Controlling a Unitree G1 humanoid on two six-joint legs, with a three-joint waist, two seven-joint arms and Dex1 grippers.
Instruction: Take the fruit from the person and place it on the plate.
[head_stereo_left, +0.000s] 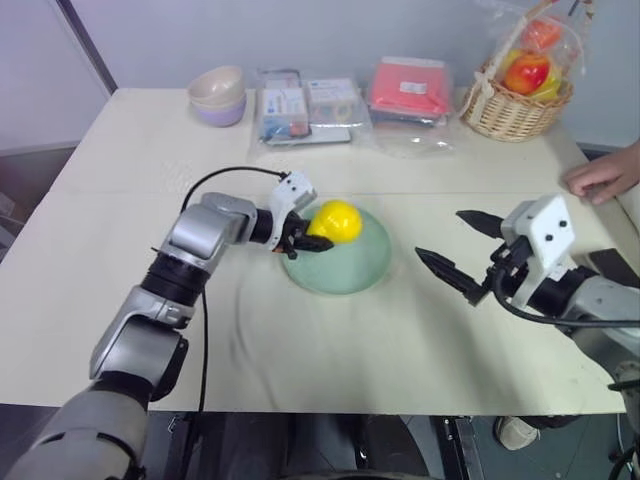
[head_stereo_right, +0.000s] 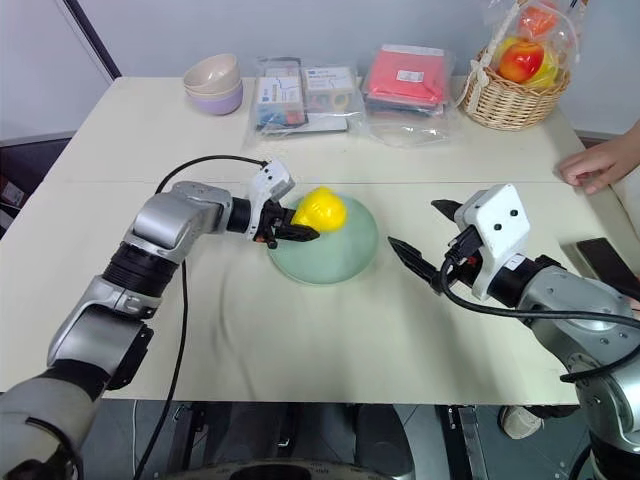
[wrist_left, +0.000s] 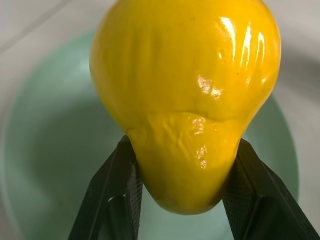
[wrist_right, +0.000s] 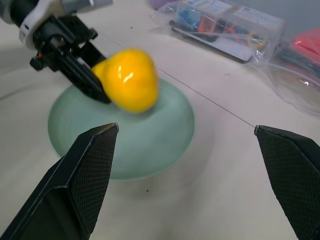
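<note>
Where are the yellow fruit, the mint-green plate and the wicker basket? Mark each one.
fruit (head_stereo_left: 336, 220): left eye view, on its rounded yellow body.
plate (head_stereo_left: 352, 272): left eye view, on its bare green surface near the front rim.
wicker basket (head_stereo_left: 512, 113): left eye view, on its woven front wall.

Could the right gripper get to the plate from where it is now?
Probably yes. The right gripper hangs open beside the plate, with bare tablecloth between them. However, the left gripper holds the fruit over the plate's far-left part, so only the right side and the near part look free.
</note>
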